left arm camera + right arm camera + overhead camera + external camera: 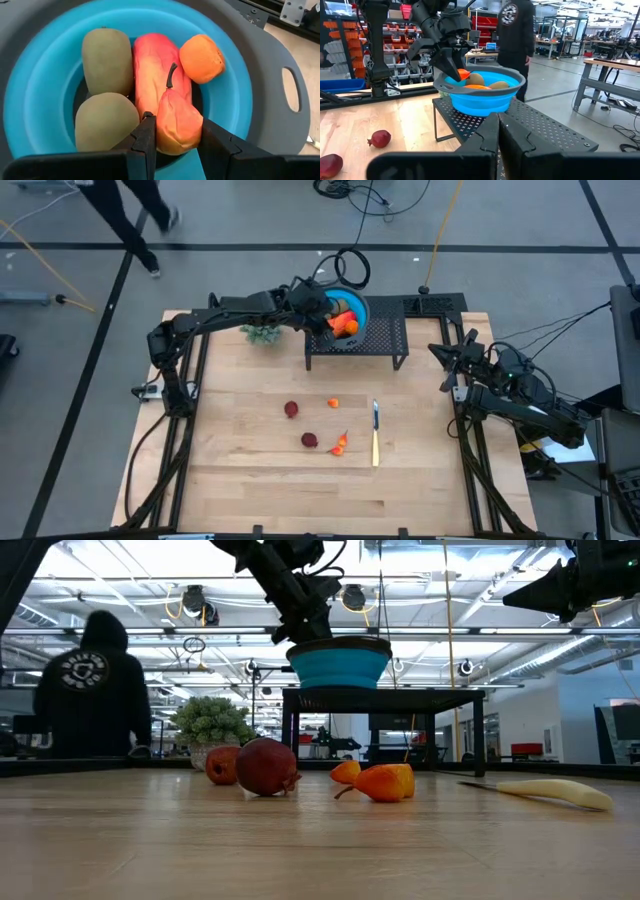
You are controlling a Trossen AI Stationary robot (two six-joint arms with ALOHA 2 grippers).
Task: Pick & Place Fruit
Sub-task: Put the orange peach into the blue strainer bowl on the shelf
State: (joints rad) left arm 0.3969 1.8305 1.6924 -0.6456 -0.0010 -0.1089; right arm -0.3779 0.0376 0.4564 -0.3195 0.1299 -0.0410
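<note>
Blue bowl (45,90) sits on the black rack (385,340) at the table's (250,480) far edge, and I have the left gripper (172,137) down inside it, fingers part open around an orange-red pear-like fruit (177,120). It lies against a long red-yellow fruit (152,70), with two brownish-green ovals (107,60) on one side and a small orange (201,58) by the rim. Near the table's middle I see two dark red fruits (291,409), a tiny orange one (333,403), an orange-red piece (341,444) and the knife (375,435). My right gripper (497,132) waits shut at the right edge.
</note>
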